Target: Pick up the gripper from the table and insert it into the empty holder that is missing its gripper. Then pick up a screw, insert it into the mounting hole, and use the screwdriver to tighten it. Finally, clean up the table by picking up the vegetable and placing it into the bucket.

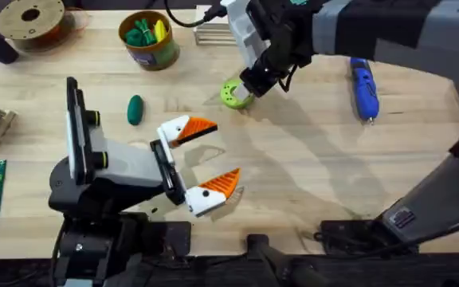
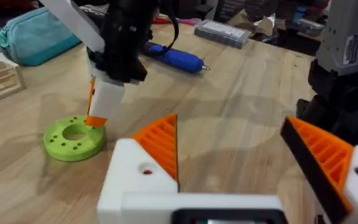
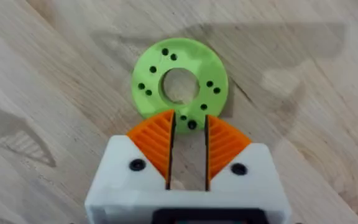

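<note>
Looking near first, left gripper [image 1: 209, 166]: I see its orange-padded white fingers spread wide apart, holding nothing, low over the table [image 1: 309, 183].
Vegetable [image 1: 135, 109]: small, smooth, dark green oval lying on the wood beyond the left arm.
Right gripper [image 3: 188, 152]: its pads are nearly together with a narrow slit between them, tips over the rim of the green ring [image 3: 179, 85].
Screwdriver [image 1: 364, 88]: blue cylinder, lying to the right.
Bucket [image 1: 148, 40]: olive tub with purple band, at the far edge.
</note>
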Motion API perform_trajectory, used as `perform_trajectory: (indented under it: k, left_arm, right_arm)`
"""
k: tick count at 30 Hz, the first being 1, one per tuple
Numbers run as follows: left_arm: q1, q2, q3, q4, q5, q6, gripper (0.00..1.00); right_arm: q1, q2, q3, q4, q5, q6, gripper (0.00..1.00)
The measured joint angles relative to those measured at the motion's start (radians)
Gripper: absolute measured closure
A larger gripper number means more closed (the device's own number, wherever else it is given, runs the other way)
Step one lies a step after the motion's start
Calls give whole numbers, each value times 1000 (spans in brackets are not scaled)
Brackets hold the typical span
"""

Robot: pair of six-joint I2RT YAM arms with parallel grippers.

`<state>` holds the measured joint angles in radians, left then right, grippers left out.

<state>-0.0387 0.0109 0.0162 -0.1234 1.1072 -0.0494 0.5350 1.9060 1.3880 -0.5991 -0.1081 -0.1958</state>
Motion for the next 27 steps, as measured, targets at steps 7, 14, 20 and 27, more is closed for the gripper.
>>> perform_trajectory:
  k: [7, 14, 20, 27]
  left_arm:
    - [0, 0, 0, 0, 0, 0, 14]
    - [0, 0, 0, 0, 0, 0, 15]
    - [0, 0, 0, 0, 0, 0, 15]
    - [0, 0, 0, 0, 0, 0, 15]
  right_arm:
    - [0, 0, -1, 0, 0, 0, 731]
    - [2, 17, -2, 2, 1, 0, 730]
    - [5, 18, -2, 8, 4, 0, 730]
    - [6, 19, -2, 10, 6, -8, 995]
